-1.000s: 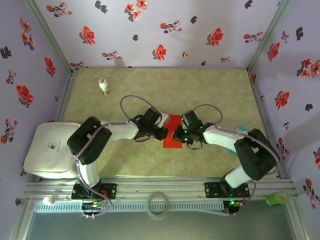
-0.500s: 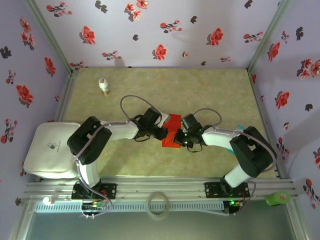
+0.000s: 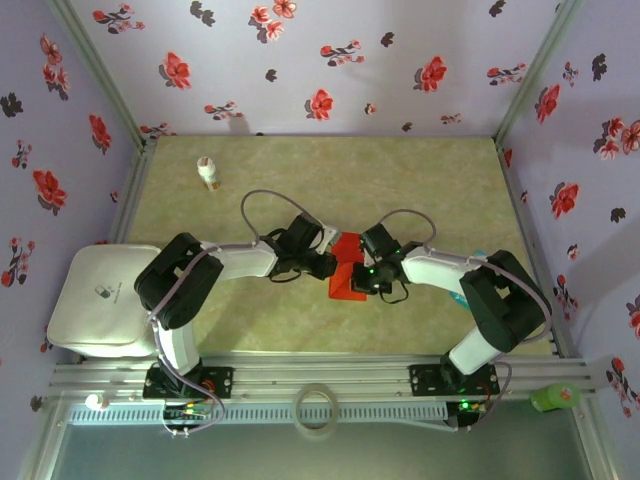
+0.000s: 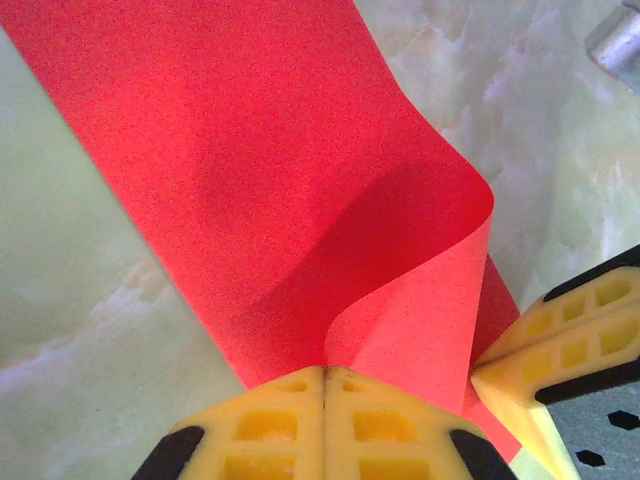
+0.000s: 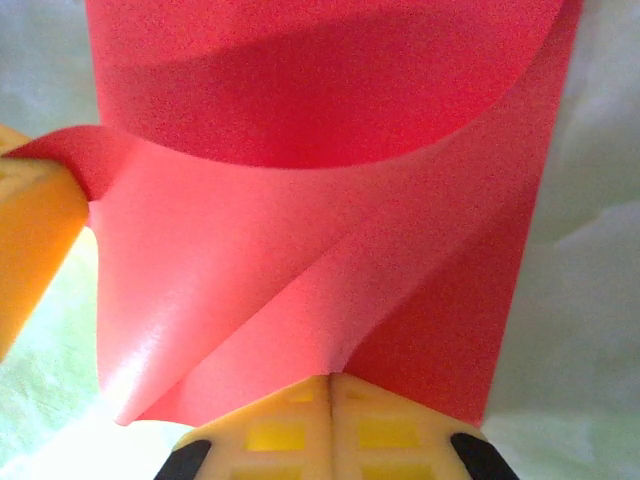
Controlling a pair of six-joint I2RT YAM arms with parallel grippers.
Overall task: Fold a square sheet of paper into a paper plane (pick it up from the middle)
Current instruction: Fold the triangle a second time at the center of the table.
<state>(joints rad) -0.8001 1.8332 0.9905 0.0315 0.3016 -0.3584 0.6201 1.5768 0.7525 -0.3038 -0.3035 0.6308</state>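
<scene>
Now, left tool [image 4: 323, 390]: pinches red sheet [image 4: 250, 160] edge.
right tool [image 5: 331, 390]: pinches it too.
risk: I fear pulling apart tears it.

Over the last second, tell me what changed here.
The right claw moved slightly down toward the table, with the square sheet of paper bowed between them. Both claws stayed shut on the sheet. The left arm and the white bottle held position.
</scene>
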